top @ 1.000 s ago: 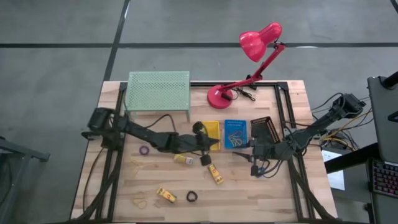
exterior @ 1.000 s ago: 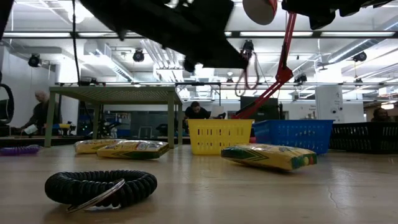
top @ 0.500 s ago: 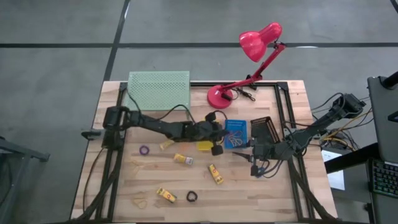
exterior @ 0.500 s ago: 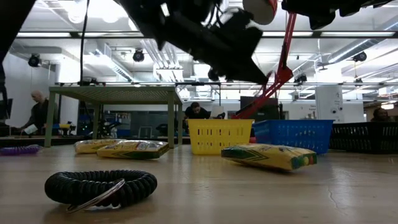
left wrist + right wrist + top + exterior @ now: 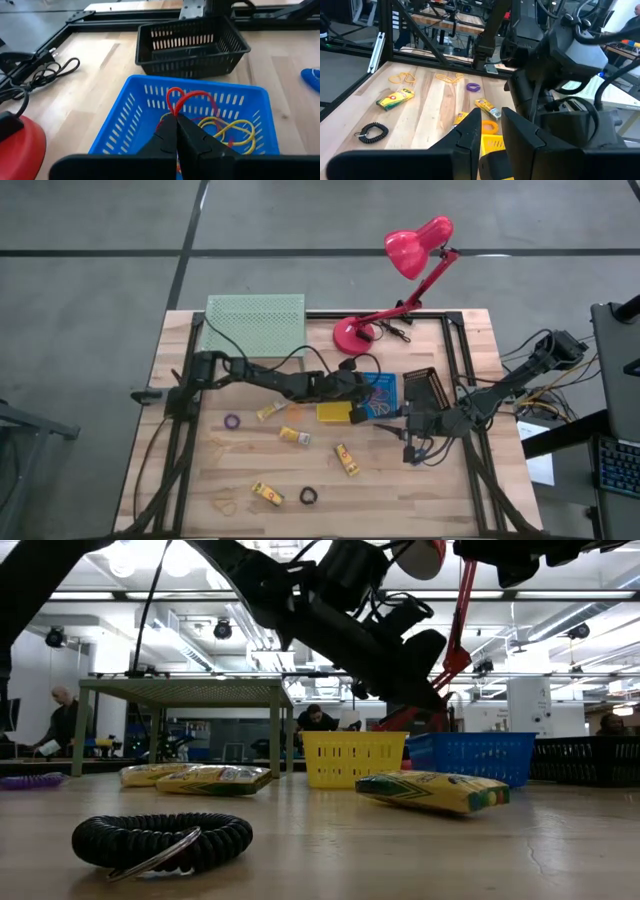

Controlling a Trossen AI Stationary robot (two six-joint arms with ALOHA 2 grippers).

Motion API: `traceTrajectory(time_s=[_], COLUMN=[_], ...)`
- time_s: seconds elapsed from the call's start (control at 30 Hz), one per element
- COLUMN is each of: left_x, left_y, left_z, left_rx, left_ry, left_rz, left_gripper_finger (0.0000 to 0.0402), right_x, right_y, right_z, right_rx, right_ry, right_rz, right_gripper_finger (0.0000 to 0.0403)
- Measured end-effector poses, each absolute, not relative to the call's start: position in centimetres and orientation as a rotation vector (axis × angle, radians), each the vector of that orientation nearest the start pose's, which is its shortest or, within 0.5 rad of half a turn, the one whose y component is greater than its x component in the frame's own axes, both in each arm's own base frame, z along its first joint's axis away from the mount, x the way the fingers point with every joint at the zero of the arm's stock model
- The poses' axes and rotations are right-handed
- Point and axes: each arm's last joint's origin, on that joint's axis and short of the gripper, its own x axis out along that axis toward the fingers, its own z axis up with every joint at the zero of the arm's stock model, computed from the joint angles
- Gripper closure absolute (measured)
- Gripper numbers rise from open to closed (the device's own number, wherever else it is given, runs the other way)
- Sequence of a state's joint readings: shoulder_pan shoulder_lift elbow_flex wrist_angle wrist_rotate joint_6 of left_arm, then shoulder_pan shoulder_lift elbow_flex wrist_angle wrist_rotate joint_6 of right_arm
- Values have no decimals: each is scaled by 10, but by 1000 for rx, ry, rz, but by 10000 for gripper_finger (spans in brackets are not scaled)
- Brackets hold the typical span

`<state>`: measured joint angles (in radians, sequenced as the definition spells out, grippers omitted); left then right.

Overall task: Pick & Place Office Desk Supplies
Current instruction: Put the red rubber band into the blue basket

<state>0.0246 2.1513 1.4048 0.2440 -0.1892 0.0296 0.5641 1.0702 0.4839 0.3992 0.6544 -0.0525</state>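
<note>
Left gripper (image 5: 176, 131) over the blue basket (image 5: 125, 117)
Its fingers pinch a red band (image 5: 186, 97) above the basket; right gripper (image 5: 490, 127), slightly parted, waits beside the black basket.

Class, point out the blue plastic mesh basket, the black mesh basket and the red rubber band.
Blue plastic mesh basket (image 5: 127, 112), left wrist view, near wall.
Black mesh basket (image 5: 190, 59), left wrist view, front wall.
Red rubber band (image 5: 175, 96), left wrist view, loop top.

dark jointed arms, black cables

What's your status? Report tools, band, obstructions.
Left tool shut on red rubber band, over blue basket. Right tool idle beside black basket. Nothing blocking.
</note>
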Motion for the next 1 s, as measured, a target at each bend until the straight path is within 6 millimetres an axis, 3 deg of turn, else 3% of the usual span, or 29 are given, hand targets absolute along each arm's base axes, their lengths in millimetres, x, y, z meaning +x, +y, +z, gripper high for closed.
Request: traceTrajectory(time_s=[0.53,1.0], left_x=[464,463], left_y=[14,13], left_z=[145,143], left_rx=[30,26], left_ry=[606,622], left_rz=[166,145], left_gripper_finger=[401,401], right_x=[195,195], right_y=[103,103], right_z=[233,233], right_rx=[-159,-159], right_ry=[156,156], right_rz=[-86,-86], right_gripper_finger=[314,332])
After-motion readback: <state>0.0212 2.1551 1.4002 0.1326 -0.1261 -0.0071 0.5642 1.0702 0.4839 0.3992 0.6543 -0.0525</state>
